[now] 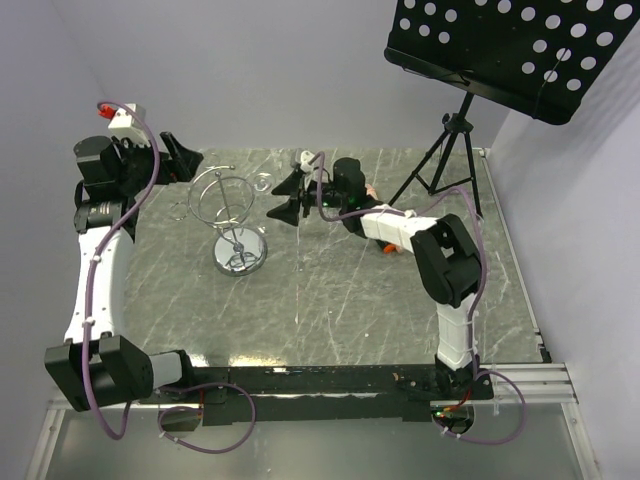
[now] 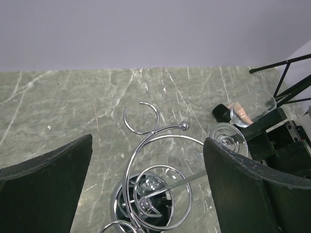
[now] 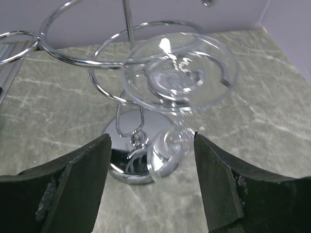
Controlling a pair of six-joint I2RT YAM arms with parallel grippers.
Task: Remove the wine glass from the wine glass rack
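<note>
Our left arm rises from its base at the near left corner, runs along the left edge of the desk [image 1: 340, 310] and folds at the far end, so its claw [image 1: 178, 158] points right toward the wine glass rack [image 1: 228, 220]. That claw is spread wide. From its wrist camera we look down between the two fingers onto the rack's curled loops and round mirror base [image 1: 240, 252], and the fingers touch neither.

Our right arm stands up from the near right, bends at the elbow and reaches left across the desk. Its claw [image 1: 283, 196] faces the rack from the right, is likewise spread apart and grips nothing.

The wine glass [image 3: 177, 94] hangs upside down from an arm on the rack's right side, foot on top and bowl below. It is just ahead of the right claw, in line with the gap between the fingers.

The rack sits left of the desk's middle, well apart from the near and right edges. A black music stand [image 1: 515, 45] occupies the far right corner, its tripod legs just beyond the right forearm.
</note>
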